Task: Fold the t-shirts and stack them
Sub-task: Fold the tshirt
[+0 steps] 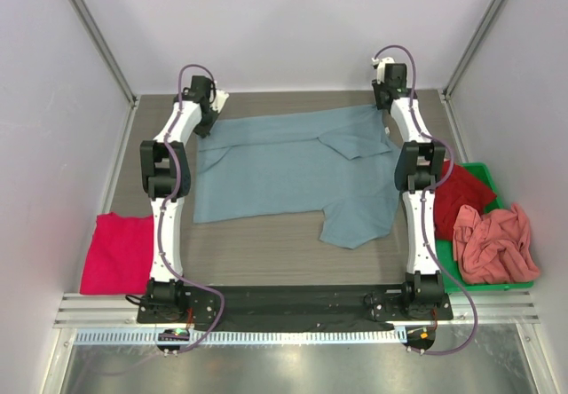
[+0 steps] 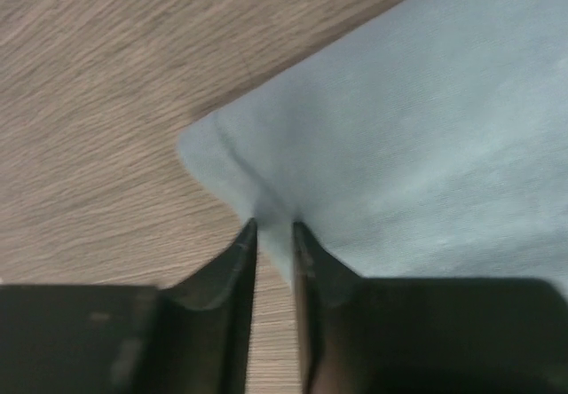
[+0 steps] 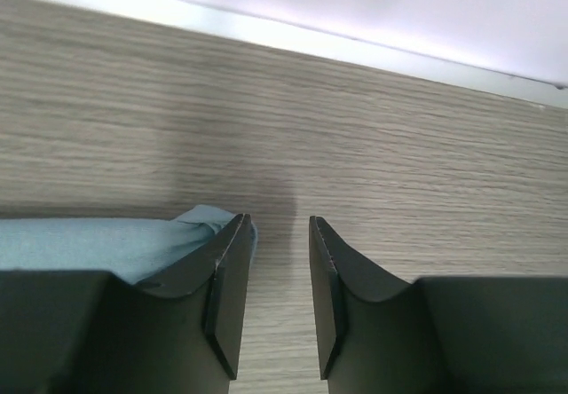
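A dusty grey-blue t-shirt (image 1: 293,168) lies spread on the wooden table, one sleeve folded over at the far right. My left gripper (image 1: 211,110) is at its far left corner. In the left wrist view the gripper (image 2: 273,227) has its jaws nearly together, opening at the corner of the shirt (image 2: 408,119). My right gripper (image 1: 384,101) is at the shirt's far right corner. In the right wrist view the gripper (image 3: 277,221) is open over bare wood, with the shirt's edge (image 3: 106,239) beside its left finger. A magenta-pink t-shirt (image 1: 117,252) lies folded at the near left.
A green bin (image 1: 484,172) at the right holds a red shirt (image 1: 461,194) and a crumpled salmon-pink shirt (image 1: 493,243). White walls enclose the table at the back and sides. A black mat (image 1: 293,301) spans the near edge between the arm bases.
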### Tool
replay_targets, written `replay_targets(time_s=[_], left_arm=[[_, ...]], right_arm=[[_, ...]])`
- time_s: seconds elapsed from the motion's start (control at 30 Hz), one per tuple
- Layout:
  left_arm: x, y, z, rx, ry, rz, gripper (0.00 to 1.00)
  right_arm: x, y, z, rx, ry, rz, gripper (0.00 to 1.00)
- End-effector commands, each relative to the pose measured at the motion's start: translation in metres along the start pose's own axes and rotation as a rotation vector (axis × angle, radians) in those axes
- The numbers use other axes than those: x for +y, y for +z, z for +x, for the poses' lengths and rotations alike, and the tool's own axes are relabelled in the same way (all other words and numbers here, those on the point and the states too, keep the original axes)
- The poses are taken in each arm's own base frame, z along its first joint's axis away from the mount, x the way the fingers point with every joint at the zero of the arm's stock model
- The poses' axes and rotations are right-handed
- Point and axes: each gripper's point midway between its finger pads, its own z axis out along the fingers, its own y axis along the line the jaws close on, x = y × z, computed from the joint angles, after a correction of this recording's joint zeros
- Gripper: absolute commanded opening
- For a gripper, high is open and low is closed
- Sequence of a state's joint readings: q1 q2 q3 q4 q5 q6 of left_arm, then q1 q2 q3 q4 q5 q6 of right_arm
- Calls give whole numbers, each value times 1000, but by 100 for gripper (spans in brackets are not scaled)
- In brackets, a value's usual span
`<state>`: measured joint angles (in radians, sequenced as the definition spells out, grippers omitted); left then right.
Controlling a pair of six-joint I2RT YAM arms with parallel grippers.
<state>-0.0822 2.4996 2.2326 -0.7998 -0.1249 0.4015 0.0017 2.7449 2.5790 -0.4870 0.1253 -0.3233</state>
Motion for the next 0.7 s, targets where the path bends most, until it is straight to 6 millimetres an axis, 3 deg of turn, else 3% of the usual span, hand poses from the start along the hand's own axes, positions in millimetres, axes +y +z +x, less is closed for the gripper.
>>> replay_targets(time_s=[0.0, 0.03, 0.17, 0.23, 0.33, 0.47, 0.67], left_arm=[[36, -38, -36, -124, -57, -110, 26], [41, -43, -39, -137, -85, -128, 30], [50, -58, -47, -183, -176, -121, 60], [45, -59, -45, -184, -195, -83, 65], [30, -54, -38, -165, -247, 9, 63], [24, -45, -32, -147, -276, 45, 56], [39, -30, -35, -168, -316, 25, 53]], right_arm=[[-44, -27, -52, -130, 92, 88, 38], [-38, -29, -57, -148, 101, 39, 38], [-12, -31, -60, -164, 124, -102, 39], [-3, -28, -55, -153, 128, -139, 38], [11, -23, -46, -134, 142, -203, 37], [15, -21, -42, -126, 146, -218, 37], [18, -20, -39, -120, 160, -230, 36]])
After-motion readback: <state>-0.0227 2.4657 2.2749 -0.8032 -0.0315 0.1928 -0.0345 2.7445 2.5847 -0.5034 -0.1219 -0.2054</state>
